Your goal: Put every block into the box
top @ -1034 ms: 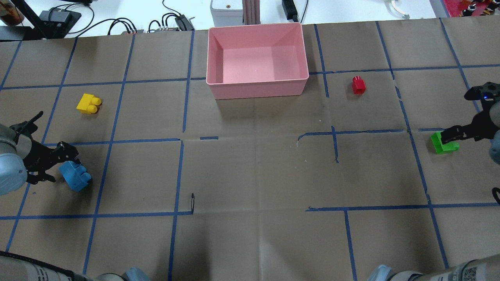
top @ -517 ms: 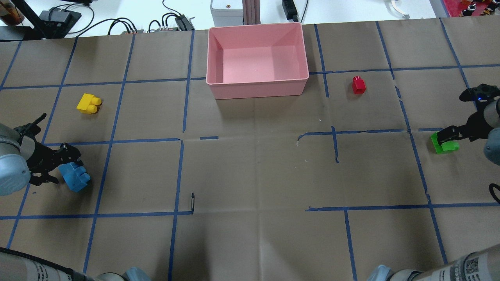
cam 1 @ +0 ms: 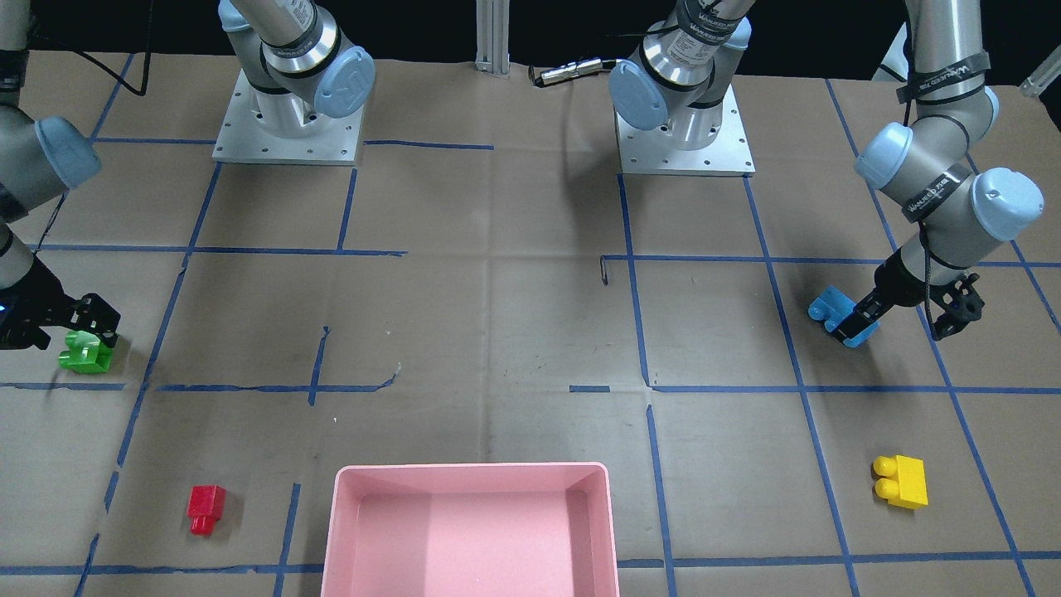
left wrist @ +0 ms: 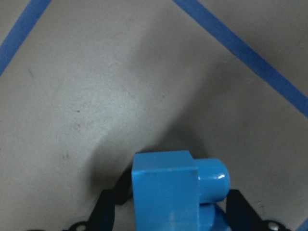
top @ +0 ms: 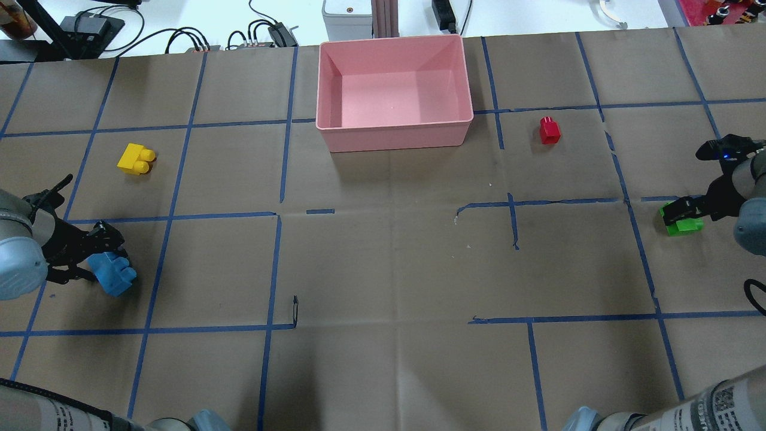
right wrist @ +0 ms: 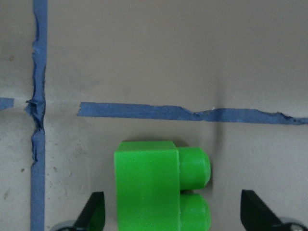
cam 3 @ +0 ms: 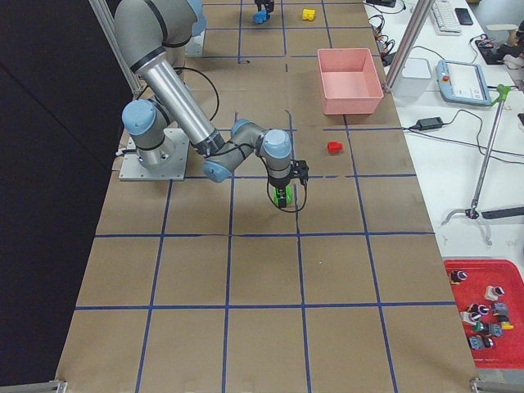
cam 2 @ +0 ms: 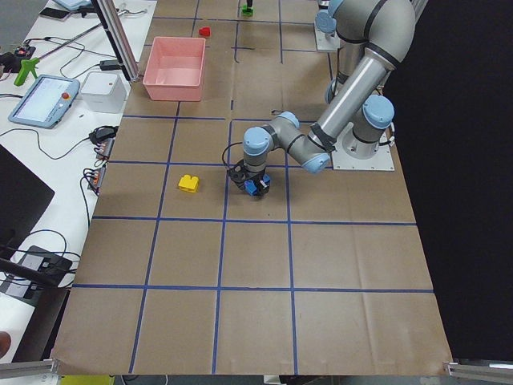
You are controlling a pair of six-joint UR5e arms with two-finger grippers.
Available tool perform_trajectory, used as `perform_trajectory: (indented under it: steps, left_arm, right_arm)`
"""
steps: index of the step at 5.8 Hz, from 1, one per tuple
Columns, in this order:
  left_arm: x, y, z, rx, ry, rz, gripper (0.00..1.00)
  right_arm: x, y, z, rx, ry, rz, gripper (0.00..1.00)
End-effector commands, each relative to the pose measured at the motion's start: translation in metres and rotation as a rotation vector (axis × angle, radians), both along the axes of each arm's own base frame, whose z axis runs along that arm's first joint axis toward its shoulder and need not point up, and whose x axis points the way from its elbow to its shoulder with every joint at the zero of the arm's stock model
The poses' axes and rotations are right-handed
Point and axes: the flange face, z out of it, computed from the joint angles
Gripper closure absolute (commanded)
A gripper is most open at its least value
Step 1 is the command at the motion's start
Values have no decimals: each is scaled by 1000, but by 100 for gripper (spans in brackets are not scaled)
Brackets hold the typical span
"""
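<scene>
Left gripper: closing around the light blue brick, one finger on each side; the brick still rests on the paper, its shadow beneath it.
Right gripper: spread wide, its fingers straddling the green brick with a gap on both sides.
Green brick: lies on the table near the robot's right edge, just beside a blue tape line, studs pointing sideways.
Yellow brick: on its side on the paper, near the left gripper but apart from it.
Red brick: on its side, near the box's right end, not touching it.
Pink box: at the far middle of the table; all four bricks are outside it.
</scene>
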Motion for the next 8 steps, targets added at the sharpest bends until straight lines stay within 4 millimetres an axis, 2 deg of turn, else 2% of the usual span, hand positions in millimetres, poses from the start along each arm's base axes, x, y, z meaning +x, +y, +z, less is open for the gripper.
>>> perform_trajectory:
  steps: [1,3,4,5,6,7,8]
  left_arm:
    - [1,-1,0,-3,-1,-10,41]
    - [2,-2,3,-9,-4,-15,64]
    - [4,-5,16,-32,-22,-22,65]
    - [18,-22,45,-72,-62,-50,65]
    - [21,-49,102,-75,-57,-96,65]
    - [16,-79,177,-56,-40,-135,68]
    - [20,-98,245,-28,-14,-152,68]
  right_arm:
    - [4,-2,0,-21,-31,5,24]
    - [1,-2,3,-17,-14,10,80]
    - [-1,-6,15,-29,-2,8,94]
    - [-2,-12,58,-57,19,13,94]
    - [17,-19,108,-33,-1,39,96]
    - [60,-40,136,-72,6,135,98]
    - [146,-65,152,-127,-7,298,99]
